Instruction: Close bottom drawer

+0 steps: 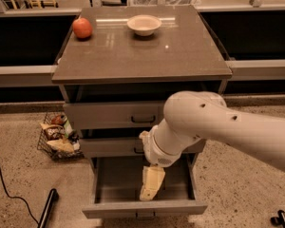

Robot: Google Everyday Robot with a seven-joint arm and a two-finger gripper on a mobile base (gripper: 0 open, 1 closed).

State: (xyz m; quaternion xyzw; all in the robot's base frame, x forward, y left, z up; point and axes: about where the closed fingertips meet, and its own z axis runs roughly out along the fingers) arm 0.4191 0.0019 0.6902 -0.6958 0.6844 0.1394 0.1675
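Two upper drawers [109,115] shut, bottom drawer [145,208] pulled out, gripper [147,194] hanging down inside it, spread open.

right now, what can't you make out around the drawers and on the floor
All in the camera view:
1. Whether the gripper, low over the open bottom drawer, touches it: the angle hides this.
2. The middle drawer handle: mostly covered by the arm.
3. What is in the wire basket on the floor: too small to name.
4. The dark object at bottom right: cut off by the edge.
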